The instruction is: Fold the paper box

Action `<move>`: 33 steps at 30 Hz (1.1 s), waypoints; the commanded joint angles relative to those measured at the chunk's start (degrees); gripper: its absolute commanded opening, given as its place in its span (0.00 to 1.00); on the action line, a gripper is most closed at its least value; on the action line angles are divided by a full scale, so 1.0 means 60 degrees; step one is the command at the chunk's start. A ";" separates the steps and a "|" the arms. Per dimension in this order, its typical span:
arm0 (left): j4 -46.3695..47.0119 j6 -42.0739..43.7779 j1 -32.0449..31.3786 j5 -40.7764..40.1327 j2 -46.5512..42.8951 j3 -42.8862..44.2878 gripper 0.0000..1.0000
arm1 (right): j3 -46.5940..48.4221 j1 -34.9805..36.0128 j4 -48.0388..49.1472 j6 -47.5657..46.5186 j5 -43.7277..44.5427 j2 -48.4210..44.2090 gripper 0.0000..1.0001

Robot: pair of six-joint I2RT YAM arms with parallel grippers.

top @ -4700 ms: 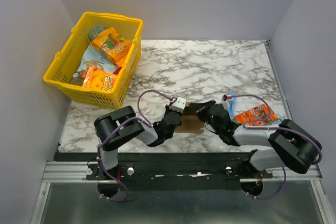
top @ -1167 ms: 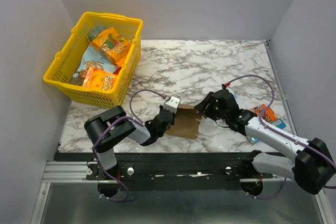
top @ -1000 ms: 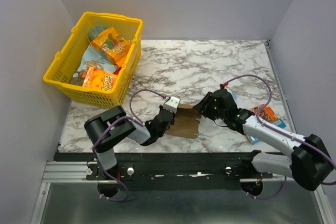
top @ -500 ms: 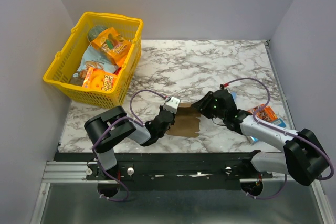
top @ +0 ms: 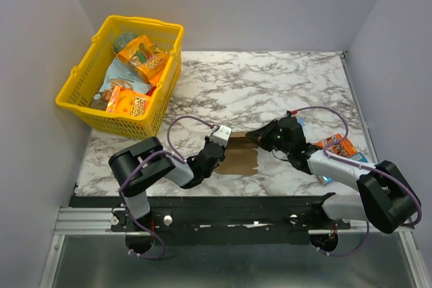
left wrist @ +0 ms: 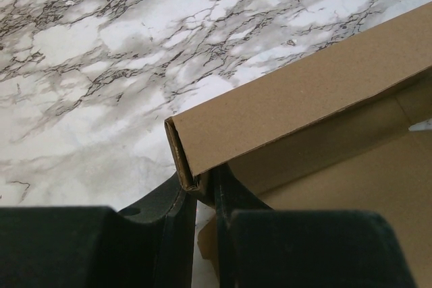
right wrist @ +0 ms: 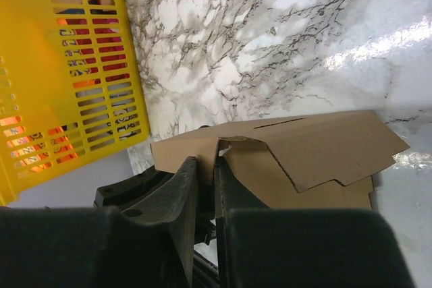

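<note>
paper box [top: 243, 158] flat on marble table [top: 270, 85] near front edge, left gripper [left wrist: 202, 183] pinching its upturned wall corner, right gripper [right wrist: 206, 165] apparently nipped onto a flap edge, view's tight.

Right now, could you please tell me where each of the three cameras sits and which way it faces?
Top camera: fixed above and behind the arms, looking down at the table, basket and box; both arms show.
Left wrist: looks along the left gripper, shut on the box's folded edge.
Right wrist: looks past the right gripper, shut on a flap, toward the basket.
Shared: all see the box.
</note>
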 commanded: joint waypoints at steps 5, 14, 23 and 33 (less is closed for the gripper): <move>-0.0383 0.0183 -0.0158 -0.0243 -0.0122 0.0106 0.20 | -0.0205 -0.0051 0.0705 0.0214 -0.0165 0.0118 0.09; -0.5053 -0.1266 0.0559 0.0866 -0.0210 0.2068 0.12 | -0.0204 -0.0007 -0.0846 -0.1586 0.0623 -0.1300 0.43; -0.6287 -0.1648 0.1043 0.1865 -0.0064 0.2713 0.12 | -0.0571 0.0739 -0.2253 -0.2598 0.1604 -0.1963 0.46; -0.6171 -0.1707 0.1028 0.2100 0.0068 0.2700 0.11 | 0.0570 0.1136 -0.3205 -0.2979 0.3247 0.0072 0.52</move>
